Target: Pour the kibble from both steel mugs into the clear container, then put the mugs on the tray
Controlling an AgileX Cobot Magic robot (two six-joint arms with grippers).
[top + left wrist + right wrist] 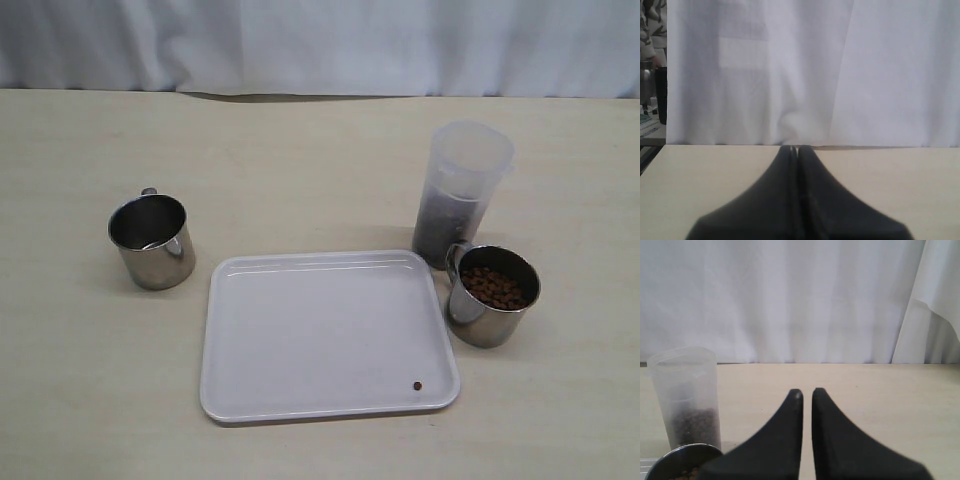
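Centrally, on a pale table (pixel 90 400): the tray (pixel 300 340), white and rectangular with a low rim, lying flat and carrying only one stray pellet (pixel 417 385) close to its near right corner. Left of the tray and clear of it stands the left steel mug (pixel 152 240), upright, handle on its far side, its inside showing bare metal. Just off the tray's far right corner stands the clear container (pixel 462 190), upright, frosted, with dark kibble (pixel 445 225) filling its lower part. The right steel mug (pixel 492 295) stands upright on the container's near side, just beside the tray's right edge, loaded with brown pellets, its handle turned toward the tray. It overlaps the container's base, and whether the two touch cannot be told. A white curtain (pixel 320 45) closes the far side of the table. Neither arm shows in the exterior view. The left gripper (pixel 797 148) is held high and level over bare tabletop, pointing at the curtain, its black fingers pressed together on nothing. The right gripper (pixel 807 392) is likewise high, level and aimed at the curtain, on the near side of the container and the filled mug, its fingers closed to a thin slit and empty.
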